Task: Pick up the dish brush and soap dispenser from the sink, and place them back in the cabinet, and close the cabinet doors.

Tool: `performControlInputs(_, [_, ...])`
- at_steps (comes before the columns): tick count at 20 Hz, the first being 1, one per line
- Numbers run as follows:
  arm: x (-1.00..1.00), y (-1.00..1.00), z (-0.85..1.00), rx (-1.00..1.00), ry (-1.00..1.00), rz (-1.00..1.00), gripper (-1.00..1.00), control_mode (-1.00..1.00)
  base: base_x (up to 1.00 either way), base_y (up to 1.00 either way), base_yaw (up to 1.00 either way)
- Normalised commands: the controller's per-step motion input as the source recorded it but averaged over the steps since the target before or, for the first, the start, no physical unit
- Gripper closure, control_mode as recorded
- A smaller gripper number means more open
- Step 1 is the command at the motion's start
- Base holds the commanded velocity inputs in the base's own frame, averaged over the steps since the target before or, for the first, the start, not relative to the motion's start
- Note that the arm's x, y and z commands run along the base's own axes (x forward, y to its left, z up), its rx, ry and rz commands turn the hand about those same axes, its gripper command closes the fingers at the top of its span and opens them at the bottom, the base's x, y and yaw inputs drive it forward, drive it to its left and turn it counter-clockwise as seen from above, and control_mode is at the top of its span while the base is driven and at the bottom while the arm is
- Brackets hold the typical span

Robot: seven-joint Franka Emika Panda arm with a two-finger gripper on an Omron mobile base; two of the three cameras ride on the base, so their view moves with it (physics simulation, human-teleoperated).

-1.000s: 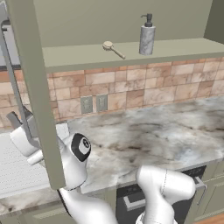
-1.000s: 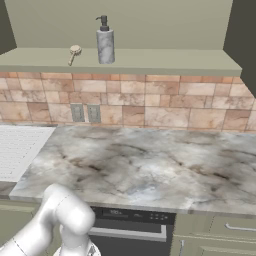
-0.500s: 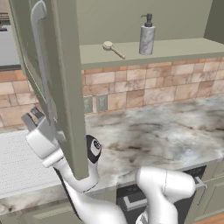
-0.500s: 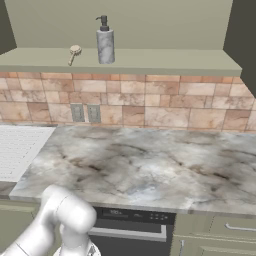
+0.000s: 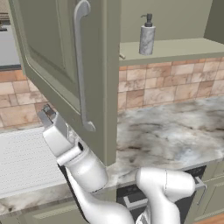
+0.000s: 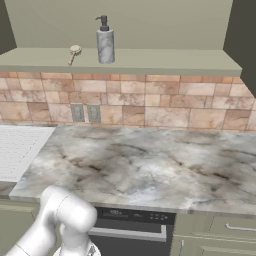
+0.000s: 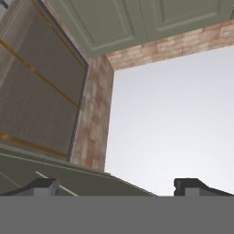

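Observation:
The grey soap dispenser (image 5: 147, 35) (image 6: 105, 42) stands on the open cabinet's shelf (image 6: 150, 61). The tan-headed dish brush (image 6: 74, 52) lies just left of it; in the left base view the door hides all but its tip (image 5: 122, 56). The left cabinet door (image 5: 52, 52) hangs part-way swung, its silver bar handle (image 5: 80, 65) facing me. My gripper (image 5: 46, 116) (image 7: 118, 186) sits at that door's lower outer edge, open, with the fingertips (image 7: 43, 185) far apart and nothing between them. The sink's ribbed drainboard (image 5: 26, 157) lies below.
The marble counter (image 6: 140, 165) runs under the shelf, with a tiled backsplash (image 6: 150, 105) and two outlets (image 6: 85, 113) behind it. The right cabinet door (image 6: 246, 40) stands out at the far right. A window (image 7: 36, 87) and further green doors (image 7: 137, 23) lie ahead of the hand.
The left cabinet door has swung rightward toward the shelf and now covers most of the brush. My arm and gripper followed its lower edge. Dispenser and brush stayed put.

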Motion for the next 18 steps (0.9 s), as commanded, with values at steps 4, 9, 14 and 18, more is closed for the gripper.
performControlInputs(4, [-0.17,-0.30,0.07,0.05,0.00,0.00,-1.00,-1.00,0.00,0.00,0.00])
performControlInputs(9, [-0.19,-0.30,0.02,0.04,0.00,0.00,-1.00,-1.00,0.00,0.00,0.00])
performControlInputs(14, [-0.19,-0.31,0.00,0.05,0.00,0.00,-1.00,-1.00,0.00,0.00,0.00])
performControlInputs(18, [-0.15,-0.31,0.00,0.06,0.00,0.00,-1.00,-1.00,0.00,0.00,0.00])
